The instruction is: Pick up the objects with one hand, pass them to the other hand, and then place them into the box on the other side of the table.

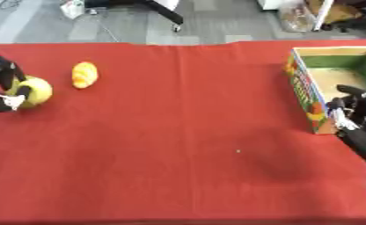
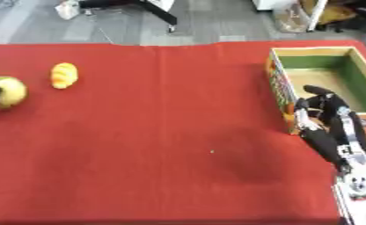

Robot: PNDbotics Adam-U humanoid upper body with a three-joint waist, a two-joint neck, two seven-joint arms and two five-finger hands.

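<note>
Red cloth over the whole table, with the left hand curled round a yellow-green round fruit at the left edge.

Just beyond that hand and a little inward, apart from it, lies a yellow-orange lumpy object; too blurred to name. Far across the table, the right hand hangs over the near wall of the open box, fingers bent down and holding nothing, above the box's near-left corner. Seen whole with its forearm only in the right eye view; cut by the frame edge in the left eye view. Conversely, left hand nearly lost off the edge in the right eye view, its fingers on the fruit plain only in the left eye view. Box interior green-walled with a tan floor, contents not discernible.
</note>
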